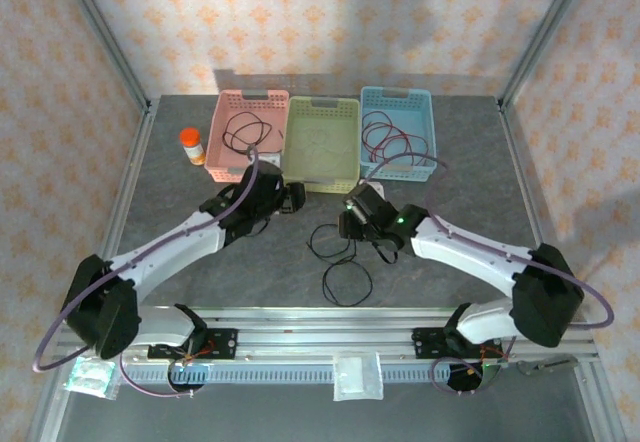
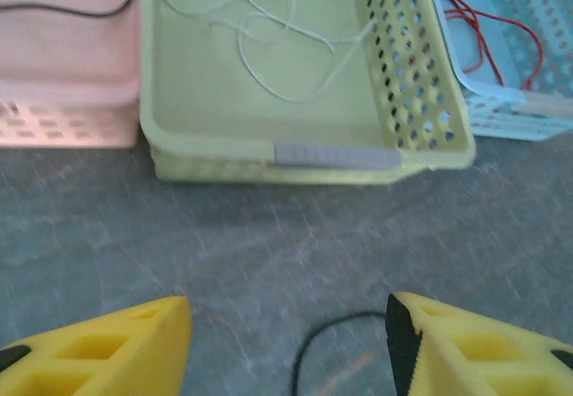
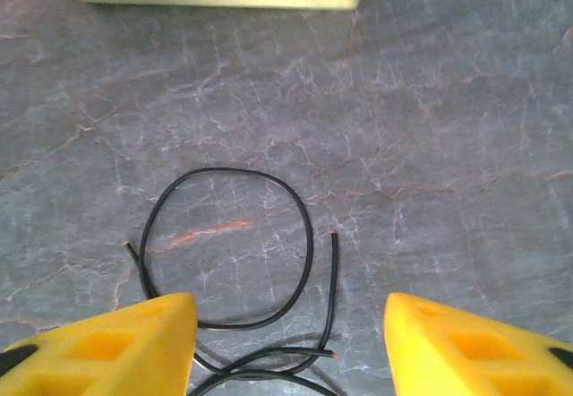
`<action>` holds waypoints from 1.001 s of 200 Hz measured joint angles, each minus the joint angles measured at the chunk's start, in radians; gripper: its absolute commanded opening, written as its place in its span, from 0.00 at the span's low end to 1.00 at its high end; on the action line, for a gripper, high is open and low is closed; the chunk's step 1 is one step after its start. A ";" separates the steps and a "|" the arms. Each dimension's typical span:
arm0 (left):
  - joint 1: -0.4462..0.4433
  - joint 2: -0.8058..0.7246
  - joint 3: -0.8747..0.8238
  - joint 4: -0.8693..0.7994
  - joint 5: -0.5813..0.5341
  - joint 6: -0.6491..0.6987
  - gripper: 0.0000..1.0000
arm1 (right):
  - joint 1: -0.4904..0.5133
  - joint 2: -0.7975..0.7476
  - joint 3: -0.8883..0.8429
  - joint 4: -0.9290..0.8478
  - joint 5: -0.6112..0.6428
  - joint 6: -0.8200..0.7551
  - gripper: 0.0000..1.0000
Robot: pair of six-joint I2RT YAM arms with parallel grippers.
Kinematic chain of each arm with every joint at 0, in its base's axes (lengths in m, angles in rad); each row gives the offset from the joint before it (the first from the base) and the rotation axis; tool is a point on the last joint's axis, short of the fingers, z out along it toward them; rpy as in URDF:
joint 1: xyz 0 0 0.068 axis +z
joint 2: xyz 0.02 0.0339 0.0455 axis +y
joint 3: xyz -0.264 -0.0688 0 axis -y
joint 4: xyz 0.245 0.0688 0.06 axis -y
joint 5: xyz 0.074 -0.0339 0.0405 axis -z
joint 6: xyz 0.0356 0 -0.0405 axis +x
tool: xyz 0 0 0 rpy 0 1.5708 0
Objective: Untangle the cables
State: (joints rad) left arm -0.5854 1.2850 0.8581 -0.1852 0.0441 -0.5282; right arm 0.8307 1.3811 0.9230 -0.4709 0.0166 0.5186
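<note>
The left fingers (image 1: 291, 200) hover just in front of the green basket (image 1: 322, 174), near its front left corner. The wrist view shows them spread apart with nothing between them but bare table (image 1: 470, 202). An arc of black cable (image 2: 313, 333) lies on the table below the gap, nearer the right finger and touching neither.

The right fingers (image 1: 351, 219) also stand apart and hold nothing. They hang over the middle of the table, just above the black cables (image 1: 340, 262). These lie in loose loops between the two arms, in front of the green basket and apart from it. In the right wrist view one round loop sits ahead of the gap, slightly toward the left finger, with a free end pointing up beside it on the right. More strands cross low down between the fingers. These do not touch the fingers.

The other cables lie in the baskets at the far side. A white cable (image 2: 286, 100) lies in loose curls on the floor of the green basket. A red cable (image 1: 392, 140) lies coiled in the blue basket (image 1: 400, 95) on the right. Another black one (image 1: 245, 132) lies looped in the pink basket (image 1: 252, 97) on the left. An orange-capped bottle (image 1: 192, 146) stands left of the pink basket.
</note>
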 measured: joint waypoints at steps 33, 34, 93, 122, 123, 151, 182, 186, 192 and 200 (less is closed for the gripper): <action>-0.043 -0.120 -0.141 0.041 0.000 -0.108 0.61 | 0.032 0.139 0.055 -0.001 -0.016 0.017 0.48; -0.043 -0.123 -0.146 0.043 0.000 -0.109 0.61 | 0.035 0.145 0.060 -0.002 -0.016 0.017 0.48; 0.061 -0.378 -0.404 0.130 0.056 -0.298 0.61 | 0.168 0.372 0.264 -0.004 -0.005 0.018 0.45; 0.229 -0.502 -0.467 0.146 0.134 -0.338 0.61 | 0.186 0.459 0.322 -0.008 0.000 0.024 0.41; 0.233 -0.505 -0.468 0.146 0.136 -0.339 0.61 | 0.186 0.463 0.325 -0.008 0.001 0.024 0.41; 0.313 -0.542 -0.472 0.150 0.194 -0.339 0.60 | 0.185 0.527 0.370 -0.020 0.016 0.028 0.38; 0.318 -0.529 -0.472 0.150 0.232 -0.338 0.60 | 0.185 0.556 0.385 -0.039 0.023 0.032 0.33; 0.318 -0.524 -0.472 0.150 0.237 -0.338 0.60 | 0.185 0.559 0.388 -0.040 0.023 0.032 0.32; 0.318 -0.518 -0.472 0.151 0.241 -0.338 0.60 | 0.185 0.565 0.391 -0.042 0.024 0.032 0.32; 0.318 -0.508 -0.472 0.151 0.245 -0.338 0.60 | 0.185 0.573 0.393 -0.042 0.024 0.032 0.31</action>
State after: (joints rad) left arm -0.2676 0.7769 0.3862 -0.0338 0.2893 -0.8658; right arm 1.0157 1.9541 1.3159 -0.5133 0.0410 0.5507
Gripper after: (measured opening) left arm 0.602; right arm 0.320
